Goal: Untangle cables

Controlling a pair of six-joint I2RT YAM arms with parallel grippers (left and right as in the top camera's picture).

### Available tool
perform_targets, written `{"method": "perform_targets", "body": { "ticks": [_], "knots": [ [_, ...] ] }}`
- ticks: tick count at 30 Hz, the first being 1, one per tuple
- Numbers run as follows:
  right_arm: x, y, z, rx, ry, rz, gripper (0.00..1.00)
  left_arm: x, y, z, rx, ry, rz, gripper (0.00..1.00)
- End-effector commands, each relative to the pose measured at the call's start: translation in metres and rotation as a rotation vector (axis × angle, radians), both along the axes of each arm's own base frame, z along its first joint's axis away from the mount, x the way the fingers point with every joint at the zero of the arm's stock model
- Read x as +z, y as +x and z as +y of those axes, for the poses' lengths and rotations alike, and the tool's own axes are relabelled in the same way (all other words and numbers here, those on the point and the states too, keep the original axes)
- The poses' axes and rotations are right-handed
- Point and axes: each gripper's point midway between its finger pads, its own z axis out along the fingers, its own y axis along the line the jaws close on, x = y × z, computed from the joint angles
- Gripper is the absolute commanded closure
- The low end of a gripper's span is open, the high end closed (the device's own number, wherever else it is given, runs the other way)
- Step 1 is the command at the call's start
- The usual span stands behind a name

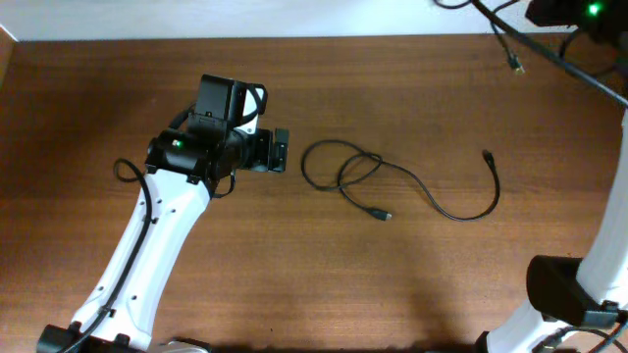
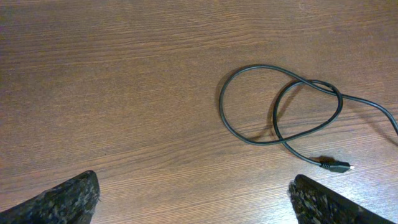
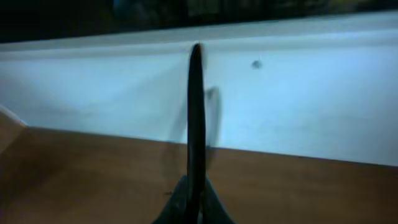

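Observation:
One thin black cable (image 1: 437, 204) lies on the wooden table, right of centre. It forms a loose crossed loop with a plug end (image 1: 381, 213) below it, and its other end (image 1: 488, 155) lies farther right. My left gripper (image 1: 279, 150) is open and empty just left of the loop. In the left wrist view the loop (image 2: 221, 106) and plug (image 2: 336, 166) lie ahead of the open fingers (image 2: 199, 202). My right gripper (image 3: 194, 202) is shut on a second black cable (image 3: 196, 112) at the far right corner. That cable's plug (image 1: 516, 66) hangs over the table there.
A white wall or ledge (image 3: 298, 106) runs along the table's far edge. The right arm's base (image 1: 564, 284) stands at the front right. Thicker black arm wires (image 1: 589, 78) cross the top right corner. The left arm (image 1: 157, 235) stretches from the front left.

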Motion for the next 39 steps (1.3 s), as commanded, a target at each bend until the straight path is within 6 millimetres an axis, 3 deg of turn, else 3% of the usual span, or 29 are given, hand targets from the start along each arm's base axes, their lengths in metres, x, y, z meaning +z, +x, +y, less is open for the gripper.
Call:
{"method": "perform_targets", "body": {
  "ticks": [1, 5, 7, 8, 10, 12, 15, 19, 22, 25, 27, 28, 29, 30, 32, 34, 37, 39],
  "knots": [
    [-0.028, 0.018, -0.042, -0.224, -0.098, 0.072, 0.96, 0.009, 0.000, 0.004, 0.015, -0.003, -0.025, 0.01],
    [-0.038, 0.018, -0.095, -0.443, -0.207, 0.106, 0.96, 0.009, 0.000, 0.004, 0.015, -0.003, -0.025, 0.01],
    [-0.047, 0.018, -0.118, -0.466, -0.258, 0.134, 0.96, 0.009, 0.000, 0.004, 0.015, -0.003, -0.025, 0.01],
    [-0.062, 0.018, -0.145, -0.508, -0.275, 0.186, 0.96, 0.009, 0.000, 0.004, 0.015, -0.003, -0.025, 0.01],
    [-0.081, 0.020, -0.172, -0.555, -0.268, 0.239, 0.96, 0.009, 0.000, 0.004, 0.015, -0.003, -0.025, 0.01],
    [-0.112, 0.024, -0.212, -0.617, -0.260, 0.316, 0.96, 0.009, 0.000, 0.004, 0.015, -0.003, -0.025, 0.01],
    [-0.154, 0.028, -0.252, -0.667, -0.240, 0.409, 0.96, 0.009, 0.000, 0.004, 0.015, -0.003, -0.025, 0.01],
    [-0.251, 0.037, -0.314, -0.683, -0.099, 0.561, 0.96, 0.009, 0.000, 0.004, 0.015, -0.003, -0.025, 0.01],
    [-0.309, 0.027, -0.352, -0.788, 0.010, 0.659, 0.96, 0.009, 0.000, 0.004, 0.015, -0.003, -0.025, 0.01],
    [-0.339, 0.007, -0.381, -0.887, 0.098, 0.710, 0.96, 0.009, 0.000, 0.004, 0.014, -0.003, -0.025, 0.01],
    [-0.346, 0.000, -0.387, -0.898, 0.108, 0.731, 0.96, 0.009, 0.000, 0.004, 0.014, -0.003, -0.025, 0.01],
    [-0.348, -0.001, -0.388, -0.899, 0.112, 0.735, 0.91, 0.009, 0.000, 0.004, 0.014, -0.003, -0.025, 0.01],
    [-0.348, 0.005, -0.381, -0.858, 0.149, 0.722, 0.27, 0.009, 0.000, 0.003, 0.013, -0.003, -0.025, 0.01],
    [-0.347, 0.009, -0.375, -0.825, 0.179, 0.714, 0.01, 0.009, 0.000, 0.004, 0.014, -0.003, -0.025, 0.01],
    [-0.350, 0.004, -0.368, -0.837, 0.222, 0.746, 0.01, 0.009, 0.000, 0.004, 0.015, -0.003, -0.025, 0.01],
    [-0.339, -0.003, -0.363, -0.835, 0.225, 0.755, 0.01, 0.009, 0.000, 0.004, 0.015, -0.003, -0.025, 0.01],
    [-0.271, 0.000, -0.344, -0.770, 0.257, 0.620, 0.01, 0.009, 0.000, 0.004, 0.015, -0.003, -0.025, 0.01],
    [-0.218, -0.003, -0.312, -0.660, 0.322, 0.528, 0.01, 0.009, 0.000, 0.004, 0.014, -0.003, -0.025, 0.01]
  ]
}}
